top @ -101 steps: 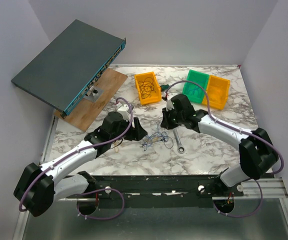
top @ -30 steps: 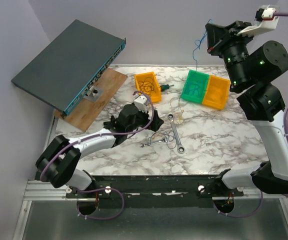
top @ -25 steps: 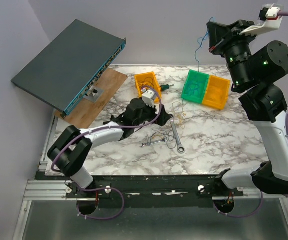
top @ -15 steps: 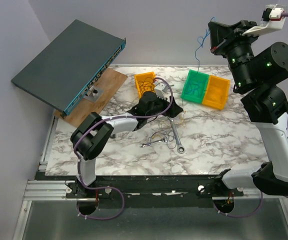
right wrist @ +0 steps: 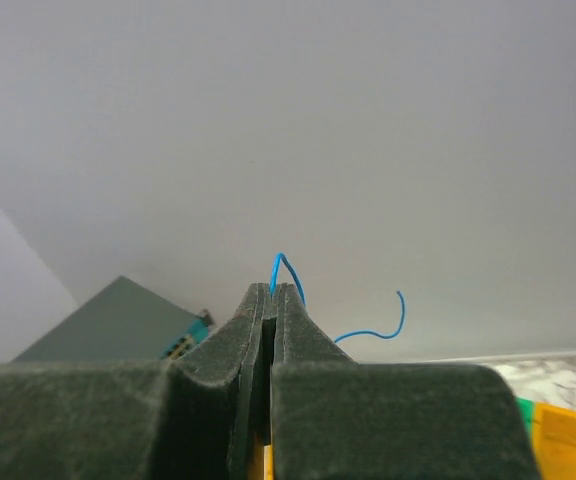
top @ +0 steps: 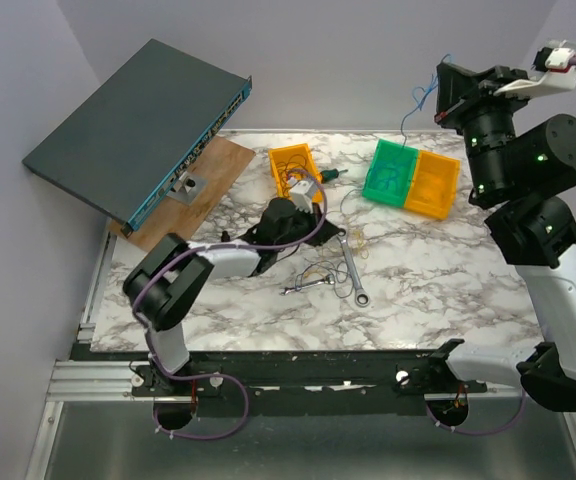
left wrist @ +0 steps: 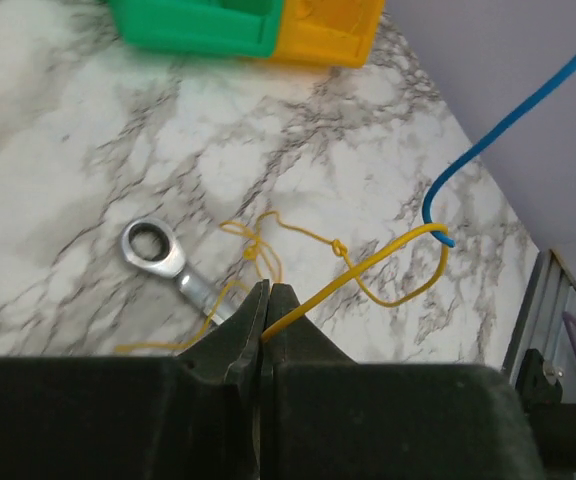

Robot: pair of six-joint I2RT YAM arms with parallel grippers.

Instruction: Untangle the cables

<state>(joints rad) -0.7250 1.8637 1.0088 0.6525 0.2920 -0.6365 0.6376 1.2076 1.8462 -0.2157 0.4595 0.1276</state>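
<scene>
My left gripper (left wrist: 266, 300) is shut low over the marble table (top: 438, 280), pinching a yellow cable (left wrist: 368, 268) between its fingertips. That cable loops up and hooks round the end of a blue cable (left wrist: 508, 125), which rises out of frame. In the top view the left gripper (top: 334, 236) lies beside the big wrench (top: 353, 268). High at the back right, my right gripper (top: 446, 92) is shut on the blue cable (top: 415, 100); its end pokes past the tips (right wrist: 288, 265). A dark cable tangle (top: 318, 274) stays on the table.
A small wrench (top: 306, 288) lies by the dark tangle. Behind stand an orange bin (top: 282, 193) holding dark wires, a green bin (top: 390, 172) and another orange bin (top: 433, 185). A tilted network switch (top: 138, 125) rests over a wooden board (top: 193, 200) at the back left.
The left gripper reached to the right past the wrench and shut on the yellow cable. The right gripper has shifted right and risen high with the blue cable.
</scene>
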